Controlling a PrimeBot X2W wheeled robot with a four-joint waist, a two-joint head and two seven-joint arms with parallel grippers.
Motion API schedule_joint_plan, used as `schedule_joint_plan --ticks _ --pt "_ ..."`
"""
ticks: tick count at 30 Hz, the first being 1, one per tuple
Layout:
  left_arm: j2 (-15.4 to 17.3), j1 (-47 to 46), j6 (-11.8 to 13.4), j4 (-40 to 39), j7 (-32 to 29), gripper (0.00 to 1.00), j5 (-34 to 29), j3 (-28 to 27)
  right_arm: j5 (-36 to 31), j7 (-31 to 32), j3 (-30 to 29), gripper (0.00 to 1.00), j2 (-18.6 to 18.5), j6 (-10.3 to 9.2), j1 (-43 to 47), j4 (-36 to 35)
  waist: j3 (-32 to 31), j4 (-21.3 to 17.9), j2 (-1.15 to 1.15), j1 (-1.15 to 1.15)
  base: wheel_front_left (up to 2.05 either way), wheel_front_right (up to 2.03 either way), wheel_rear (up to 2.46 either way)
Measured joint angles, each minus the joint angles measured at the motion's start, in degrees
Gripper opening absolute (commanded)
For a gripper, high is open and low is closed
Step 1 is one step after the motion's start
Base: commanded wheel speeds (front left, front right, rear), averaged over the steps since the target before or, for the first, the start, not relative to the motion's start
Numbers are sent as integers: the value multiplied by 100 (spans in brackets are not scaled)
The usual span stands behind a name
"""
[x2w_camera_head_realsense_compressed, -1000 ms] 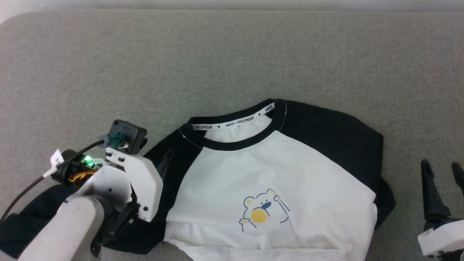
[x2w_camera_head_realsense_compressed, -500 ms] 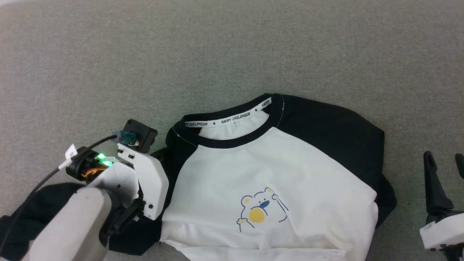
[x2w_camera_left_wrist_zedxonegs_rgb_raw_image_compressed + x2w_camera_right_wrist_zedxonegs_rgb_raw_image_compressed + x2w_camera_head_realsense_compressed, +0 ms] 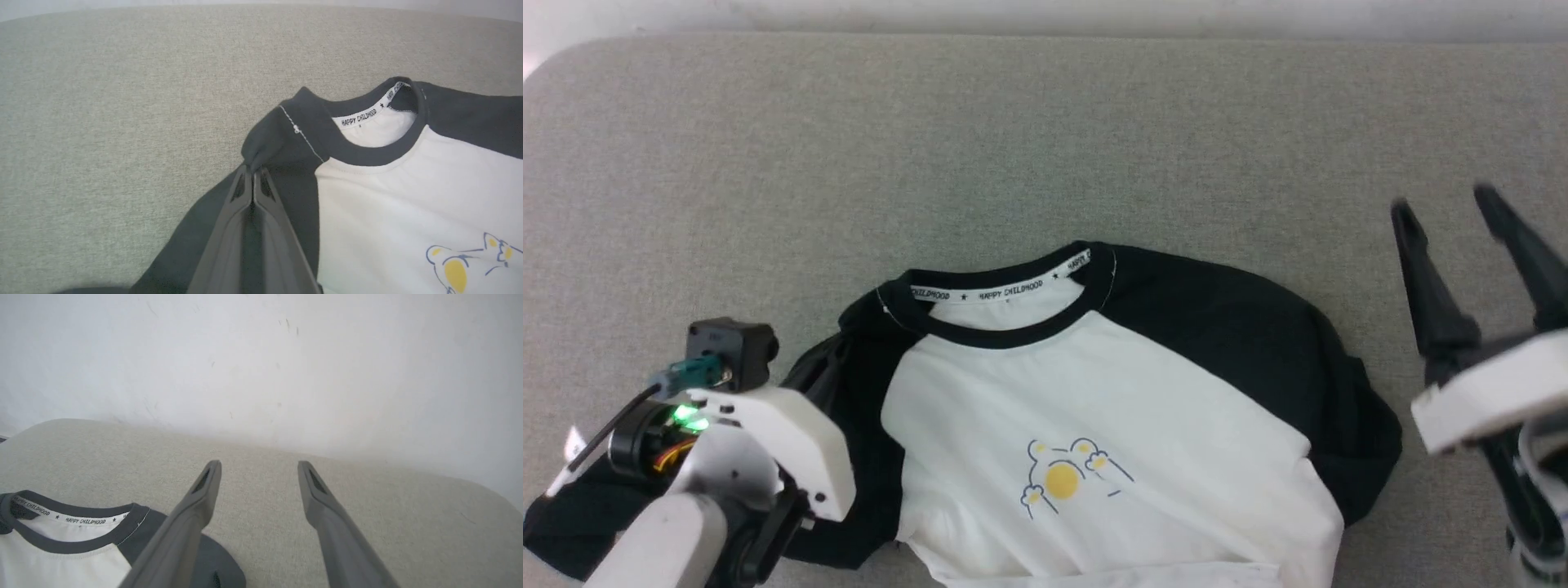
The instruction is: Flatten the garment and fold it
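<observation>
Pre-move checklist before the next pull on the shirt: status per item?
1. Left gripper shut on the T-shirt at its black left shoulder: ok.
2. Right gripper open: ok.
3. Right gripper on cloth: not ok, it hangs apart from the right sleeve.
4. Shirt flat: not ok, left shoulder is bunched at the fingertips.
5. Bottom hem flat: cannot tell, the head view cuts it off.
</observation>
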State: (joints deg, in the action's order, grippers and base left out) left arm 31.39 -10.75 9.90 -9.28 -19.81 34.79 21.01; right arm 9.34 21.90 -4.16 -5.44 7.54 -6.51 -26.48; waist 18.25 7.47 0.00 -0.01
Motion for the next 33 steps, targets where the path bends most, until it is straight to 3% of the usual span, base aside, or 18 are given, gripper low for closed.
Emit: schedule_joint_plan --ticks 4,7,10,14,25,26,27,28,33 --pt "79 158 54 -294 16 0 2 -53 178 1196 426 100 -431 0 -691 178 129 47 0 1 0 0 0" --pt "34 148 48 -389 9 0 11 37 675 2529 960 100 -1006 1 -789 436 243 127 0 1 0 0 0" --pt "-80 90 18 -414 10 0 19 146 965 3173 1267 100 -1546 -1 -1141 512 376 218 0 1 0 0 0" --pt "-194 -107 -81 -342 10 0 16 281 1214 3404 1547 100 -2000 0 -1577 839 546 366 0 2 0 0 0" --pt "-438 -413 -286 -16 25 0 53 523 1604 3471 2359 100 -2393 0 -2033 1663 909 789 0 1 0 0 0" --pt "-450 -425 -288 18 25 0 55 534 1625 3510 2365 49 -2406 0 -2064 1692 927 818 0 1 0 0 0" --pt "-467 -447 -289 48 25 0 63 538 1636 3511 2349 6 -2408 0 -2082 1722 943 842 0 1 0 0 0" --pt "-478 -471 -291 76 26 0 73 537 1636 3513 2331 0 -2407 0 -2095 1747 956 859 0 0 0 0 0" --pt "-520 -501 -333 166 200 0 162 447 1460 3084 2111 0 -2230 3 -2103 1884 905 842 0 1 0 0 0"
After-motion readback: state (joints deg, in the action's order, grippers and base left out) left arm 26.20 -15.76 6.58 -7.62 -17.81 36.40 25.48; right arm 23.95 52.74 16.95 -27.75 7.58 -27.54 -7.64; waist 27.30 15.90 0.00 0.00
